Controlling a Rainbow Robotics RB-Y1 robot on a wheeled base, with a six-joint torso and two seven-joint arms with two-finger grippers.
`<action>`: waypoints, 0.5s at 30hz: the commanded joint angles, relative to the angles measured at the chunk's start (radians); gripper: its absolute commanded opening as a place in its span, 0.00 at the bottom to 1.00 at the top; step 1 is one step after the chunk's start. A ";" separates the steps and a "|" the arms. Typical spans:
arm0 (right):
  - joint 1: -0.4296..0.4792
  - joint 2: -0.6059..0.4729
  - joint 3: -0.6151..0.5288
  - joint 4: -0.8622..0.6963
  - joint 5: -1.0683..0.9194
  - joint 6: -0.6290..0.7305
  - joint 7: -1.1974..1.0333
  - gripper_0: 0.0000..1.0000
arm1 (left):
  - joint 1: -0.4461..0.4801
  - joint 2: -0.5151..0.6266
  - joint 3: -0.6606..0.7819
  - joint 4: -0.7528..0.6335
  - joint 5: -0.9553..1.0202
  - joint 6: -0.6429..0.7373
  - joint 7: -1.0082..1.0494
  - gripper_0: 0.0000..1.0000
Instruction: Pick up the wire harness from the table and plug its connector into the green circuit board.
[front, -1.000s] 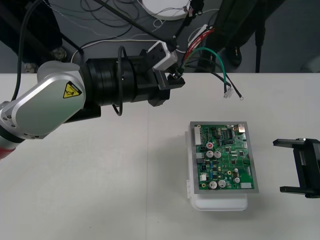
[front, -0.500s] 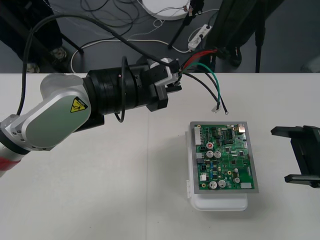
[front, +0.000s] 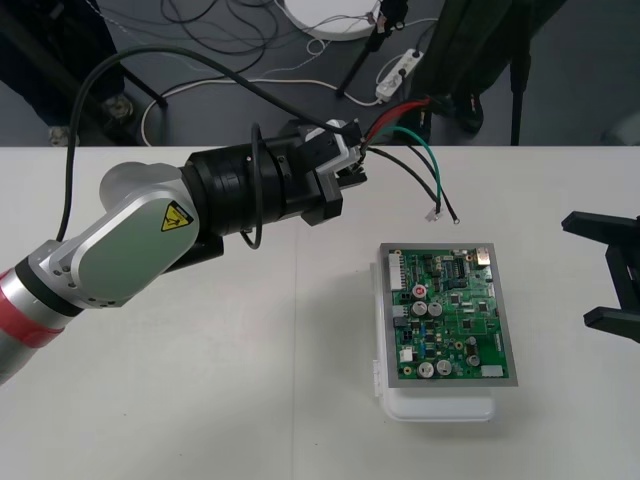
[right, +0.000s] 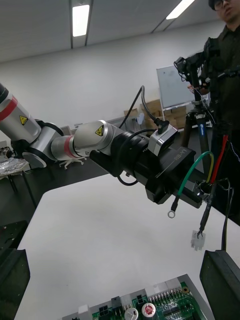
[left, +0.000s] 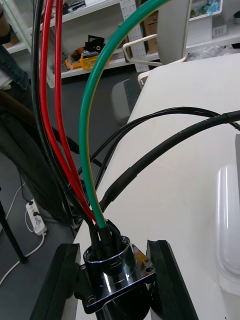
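My left gripper hangs above the table's far edge, shut on the harness's round metal socket, which sits between its black fingers. Red, black and green wires arc out to the right from it. Their free ends, a small white plug and a ring terminal, dangle in the air behind the green circuit board. My right gripper stands open at the table's right edge. In the right wrist view the plug hangs above the board.
The board rests on a white base right of the table's centre. Cables and a power strip lie on the dark floor beyond the far edge. Bare table stretches left of and in front of the board.
My left gripper has turned and shifted slightly with the harness, so the wire ends swung down and left toward the board. The right gripper has drawn back toward the right edge.
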 joint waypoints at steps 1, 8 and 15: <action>0.109 -0.003 -0.143 -0.116 0.045 0.079 -0.111 1.00 | 0.000 -0.054 -0.001 0.025 0.003 0.088 0.002 0.00; 0.175 0.023 -0.204 -0.276 0.062 0.273 -0.186 1.00 | -0.009 -0.062 0.000 0.032 0.001 0.094 0.012 0.00; 0.180 0.038 -0.204 -0.383 0.059 0.460 -0.203 1.00 | -0.011 -0.072 0.000 0.034 0.000 0.095 0.025 0.00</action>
